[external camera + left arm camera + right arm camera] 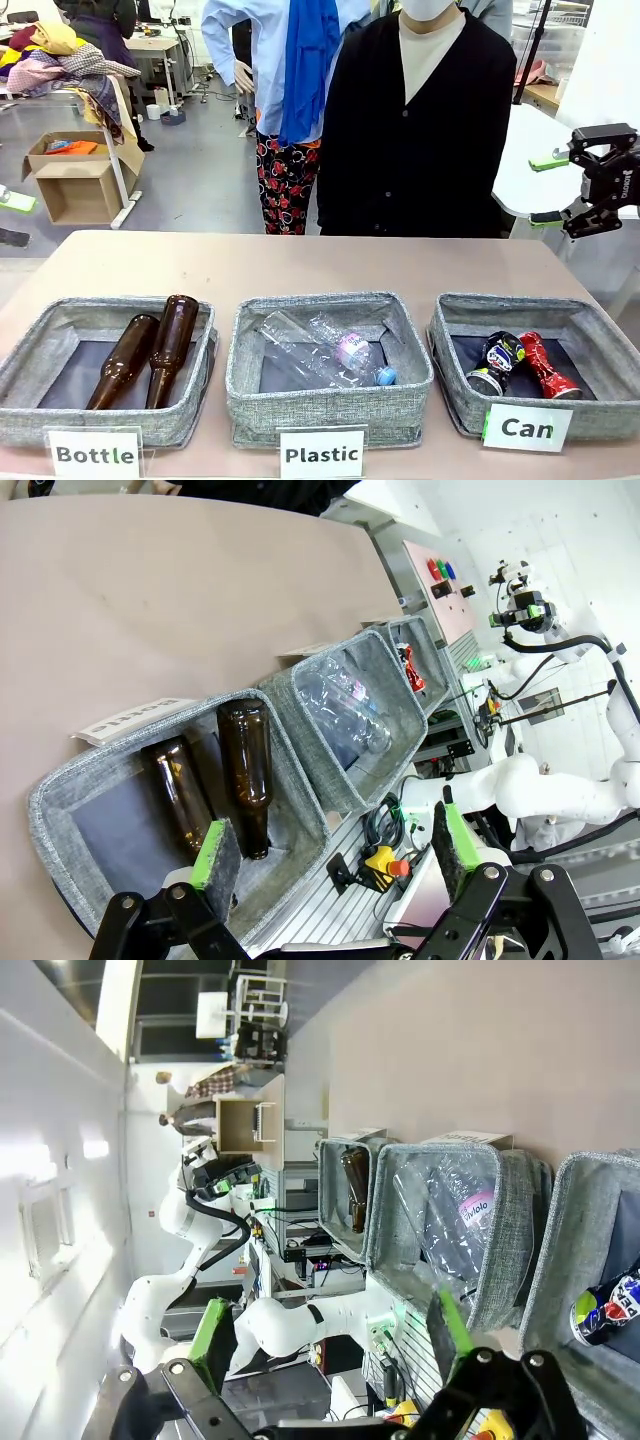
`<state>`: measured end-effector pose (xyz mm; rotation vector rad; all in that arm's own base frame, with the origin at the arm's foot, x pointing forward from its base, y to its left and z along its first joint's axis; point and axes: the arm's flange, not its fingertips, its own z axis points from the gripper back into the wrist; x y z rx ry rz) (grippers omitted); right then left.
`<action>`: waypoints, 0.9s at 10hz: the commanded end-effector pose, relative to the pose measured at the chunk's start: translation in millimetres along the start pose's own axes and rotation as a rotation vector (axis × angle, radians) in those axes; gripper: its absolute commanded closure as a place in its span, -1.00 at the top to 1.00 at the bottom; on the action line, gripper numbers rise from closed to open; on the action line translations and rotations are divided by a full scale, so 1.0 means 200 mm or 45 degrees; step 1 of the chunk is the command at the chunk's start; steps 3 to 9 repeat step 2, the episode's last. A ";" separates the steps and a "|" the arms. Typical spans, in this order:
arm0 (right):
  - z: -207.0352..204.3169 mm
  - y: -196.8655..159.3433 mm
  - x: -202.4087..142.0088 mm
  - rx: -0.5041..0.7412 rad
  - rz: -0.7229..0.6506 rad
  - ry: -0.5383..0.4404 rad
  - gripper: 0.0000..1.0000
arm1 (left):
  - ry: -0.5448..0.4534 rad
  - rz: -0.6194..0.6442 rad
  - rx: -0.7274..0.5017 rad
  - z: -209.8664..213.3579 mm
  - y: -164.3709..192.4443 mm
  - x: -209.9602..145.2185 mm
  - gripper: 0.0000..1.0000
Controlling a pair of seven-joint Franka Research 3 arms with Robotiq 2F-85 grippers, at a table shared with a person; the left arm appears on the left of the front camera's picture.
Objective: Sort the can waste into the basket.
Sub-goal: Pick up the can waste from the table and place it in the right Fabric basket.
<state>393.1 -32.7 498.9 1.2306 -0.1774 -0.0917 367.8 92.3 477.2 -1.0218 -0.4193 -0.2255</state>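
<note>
Lighting: bright, even, indoor, from overhead. Shadows: soft, faint, inside the bins [330, 405]. Glare: white wall [60, 1160] washed out in right wrist view; mild sheen on brown bottles [172, 345]. Focus: front view sharp; wrist views bend at edges, near fingers [215, 855] slightly soft.

Right wrist view, rolled sideways. Right gripper [335, 1345] at bottom edge, jaws wide apart, green pads [212, 1328] bare — nothing between them. Pale tabletop [480, 1040] fills upper right. Three grey fabric bins in a row: basket [575, 1230] at right edge holds the black can [608, 1308] (white-blue print, silver end facing the camera). Middle bin [385, 1210] holds clear plastic bottles [455, 1210]. Farthest bin [330, 1175] holds two brown glass bottles [355, 1192]. The other white arm [195, 1215] stands beyond — its gripper [215, 1168] raised off the table.
</note>
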 end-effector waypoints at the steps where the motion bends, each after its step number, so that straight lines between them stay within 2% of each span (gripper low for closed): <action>1: 0.01 0.02 0.01 -0.002 -0.017 0.012 1.00 | 0.002 -0.026 -0.004 0.00 0.00 -0.01 1.00; 9: 0.01 0.02 0.01 -0.002 -0.017 0.012 1.00 | 0.002 -0.026 -0.004 0.00 0.00 -0.01 1.00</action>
